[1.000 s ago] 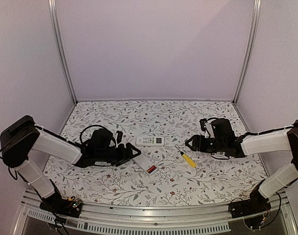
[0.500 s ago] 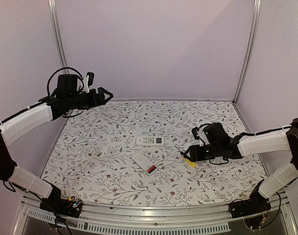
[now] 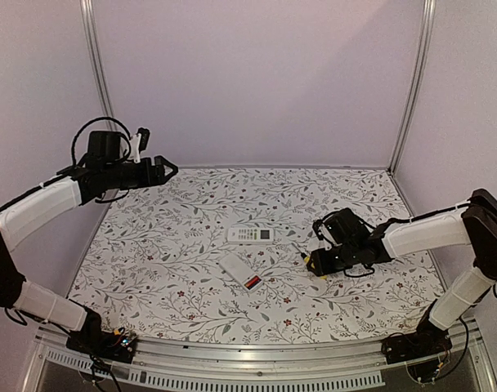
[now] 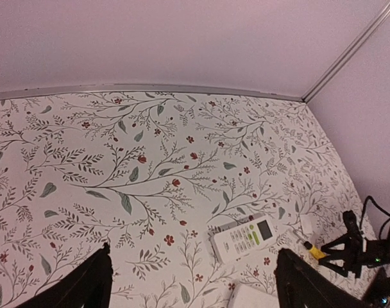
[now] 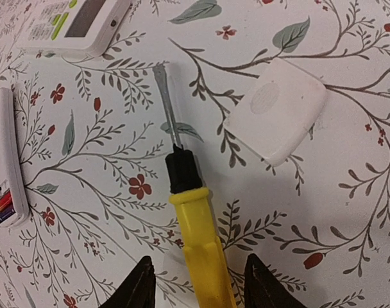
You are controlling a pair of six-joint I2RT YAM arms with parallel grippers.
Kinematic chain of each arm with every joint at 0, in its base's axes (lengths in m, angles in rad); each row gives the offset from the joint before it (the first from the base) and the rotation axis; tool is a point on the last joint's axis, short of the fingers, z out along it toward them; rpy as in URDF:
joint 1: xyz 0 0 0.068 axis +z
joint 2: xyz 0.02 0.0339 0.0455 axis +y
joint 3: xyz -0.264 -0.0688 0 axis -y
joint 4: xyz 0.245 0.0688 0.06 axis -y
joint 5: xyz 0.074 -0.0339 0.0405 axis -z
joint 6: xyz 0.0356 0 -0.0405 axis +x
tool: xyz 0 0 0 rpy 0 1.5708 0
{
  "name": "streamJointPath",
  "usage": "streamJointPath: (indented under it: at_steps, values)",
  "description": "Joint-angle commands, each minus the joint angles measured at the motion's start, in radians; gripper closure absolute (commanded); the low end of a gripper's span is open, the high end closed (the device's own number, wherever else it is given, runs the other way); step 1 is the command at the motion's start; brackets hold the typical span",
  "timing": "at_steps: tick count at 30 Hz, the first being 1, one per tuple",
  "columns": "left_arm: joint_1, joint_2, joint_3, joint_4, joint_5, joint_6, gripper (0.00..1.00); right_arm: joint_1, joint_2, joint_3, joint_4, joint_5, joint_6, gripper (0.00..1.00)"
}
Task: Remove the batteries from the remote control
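First the table (image 3: 191, 314), under a cloth of leaves and small red flowers.

At 9 o'clock of the top view, the left arm (image 3: 44, 200), high above the cloth. At 3 o'clock, the right arm (image 3: 424, 231), stretched low toward the centre.

At the end of the first, at 10 o'clock, the left gripper (image 3: 172, 169): jaws spread wide, nothing between them. At the end of the second, the right gripper (image 5: 201, 260), down at the cloth at about 4 o'clock from the centre: jaws about half open, one finger on each side of a yellow handle, a thin gap visible on both sides, so no firm hold to see.

Near the centre, the keypad remote (image 3: 250, 235), white, face up, its long side from 9 to 3 o'clock. At 6 o'clock from it, a little apart, the open remote (image 3: 239, 269), white, back up, slanted from 10 to 4 o'clock.

At 3 o'clock from the open remote, the screwdriver (image 5: 194, 218), flat on the cloth, metal tip toward 11 o'clock. At 2 o'clock from its shaft, not touching, a small white cover (image 5: 276, 109) with rounded corners.

Smallest, the batteries (image 3: 253, 282): inside the uncovered compartment at the 4 o'clock end of the open remote. A red-orange one plain to see, a dark one beside it in the right wrist view; any more than these, not possible to tell.
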Motion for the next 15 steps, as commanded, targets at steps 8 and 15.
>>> streamJointPath:
  at_steps: [8,15]
  values:
    - [0.008,0.030,0.007,0.000,0.028,0.002,0.13,0.028,0.068,0.045,-0.026,0.045,-0.040,0.63]
    - [0.008,0.035,-0.002,0.010,0.048,-0.003,0.13,0.051,0.089,0.058,-0.022,0.060,-0.043,0.77]
